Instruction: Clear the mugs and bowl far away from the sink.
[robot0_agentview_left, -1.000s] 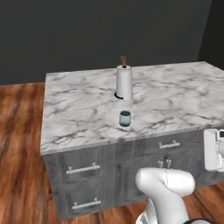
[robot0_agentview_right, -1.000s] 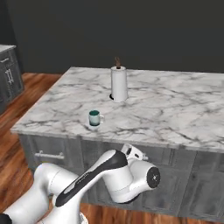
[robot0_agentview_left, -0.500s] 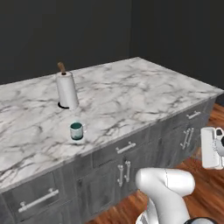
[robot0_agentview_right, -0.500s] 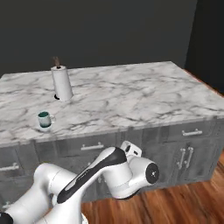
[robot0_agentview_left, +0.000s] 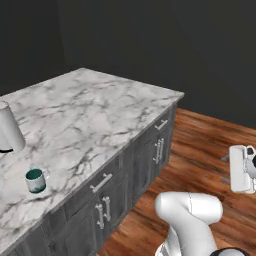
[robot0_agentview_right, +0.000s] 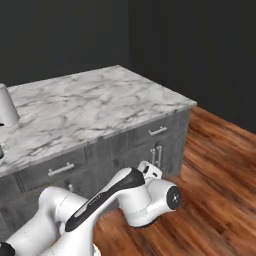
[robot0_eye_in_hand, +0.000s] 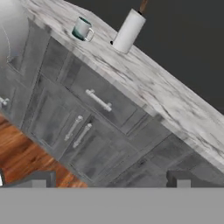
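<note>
A pale grey mug with a teal inside (robot0_agentview_left: 36, 180) stands on the marble island counter (robot0_agentview_left: 95, 120), close to its front edge; the hand view has this mug (robot0_eye_in_hand: 82, 29) at the top left. My gripper (robot0_eye_in_hand: 109, 180) hangs low in front of the grey cabinet fronts, well away from the mug. It is open and holds nothing. My white hand (robot0_agentview_left: 241, 169) sits at the right edge of the left base view, over the wood floor. The bowl and the sink are out of view.
A white paper towel roll (robot0_agentview_left: 9, 131) stands upright on the counter behind the mug, and the hand view has the roll (robot0_eye_in_hand: 128, 31) too. Grey drawers and doors with metal handles (robot0_eye_in_hand: 98, 99) line the island's side. Wood floor (robot0_agentview_right: 220, 170) spreads to the right, with dark walls behind.
The whole picture has shifted because the base has swung around: the island, mug and paper towel roll now lie further left in both base views. The gripper stays open.
</note>
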